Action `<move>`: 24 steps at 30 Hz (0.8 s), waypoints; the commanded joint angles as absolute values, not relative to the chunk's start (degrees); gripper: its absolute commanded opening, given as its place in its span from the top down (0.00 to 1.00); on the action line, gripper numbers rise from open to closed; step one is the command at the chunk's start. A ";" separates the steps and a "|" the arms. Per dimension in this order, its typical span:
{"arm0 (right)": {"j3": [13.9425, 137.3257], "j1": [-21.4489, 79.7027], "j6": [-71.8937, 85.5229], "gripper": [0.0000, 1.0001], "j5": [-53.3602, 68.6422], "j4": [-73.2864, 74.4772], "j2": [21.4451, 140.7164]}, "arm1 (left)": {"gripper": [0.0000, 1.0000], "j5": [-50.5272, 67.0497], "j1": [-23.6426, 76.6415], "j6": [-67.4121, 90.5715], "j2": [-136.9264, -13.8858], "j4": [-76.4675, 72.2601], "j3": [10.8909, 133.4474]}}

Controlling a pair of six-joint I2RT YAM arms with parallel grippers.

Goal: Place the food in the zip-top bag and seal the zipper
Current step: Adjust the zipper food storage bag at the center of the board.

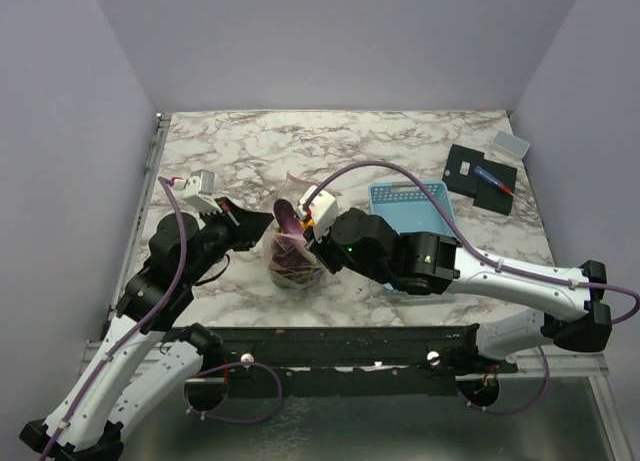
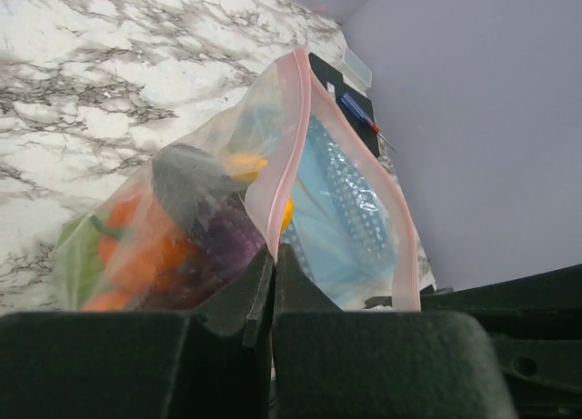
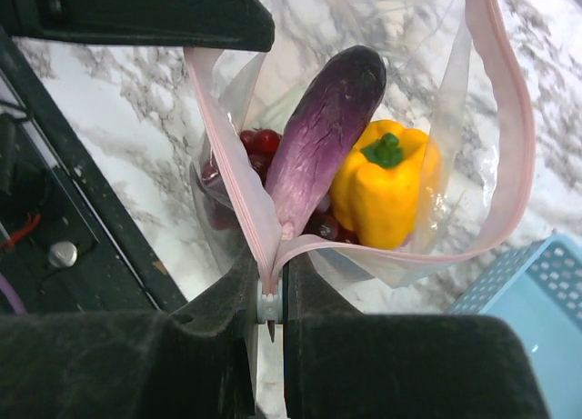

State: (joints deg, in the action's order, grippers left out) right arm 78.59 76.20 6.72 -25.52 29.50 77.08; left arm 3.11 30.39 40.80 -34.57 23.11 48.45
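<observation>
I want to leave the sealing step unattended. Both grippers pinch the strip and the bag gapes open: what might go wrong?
The eggplant stands on end in the mouth of the zip-top bag, between the two sides of the zipper; closing the strip may jam on it. The left gripper and right gripper each pinch only a thin edge, so the loaded bag might slip free.

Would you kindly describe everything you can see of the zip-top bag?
The zip-top bag is clear, crinkly soft plastic with a pinkish-red zipper strip around its mouth. It hangs above the marble table with its mouth gaping open, not sealed. Inside it are a purple eggplant, a yellow pepper and dark grapes. The left gripper and the right gripper each pinch the strip, from opposite sides.
</observation>
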 commanded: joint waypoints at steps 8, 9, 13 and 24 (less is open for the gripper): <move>82.72 70.25 -16.60 0.99 -6.43 34.92 79.31 | 1.00 -4.20 29.53 47.78 -28.29 26.62 48.74; 81.88 69.60 -17.70 0.99 -6.11 34.87 79.29 | 1.00 -4.07 29.50 48.56 -27.65 26.78 47.95; 77.18 68.13 -20.04 0.99 -5.96 33.07 77.68 | 1.00 -4.30 29.44 50.88 -24.26 27.81 44.76; 70.09 67.76 -25.42 0.99 -3.67 30.77 69.25 | 0.51 -1.11 29.51 41.52 -28.49 29.15 50.54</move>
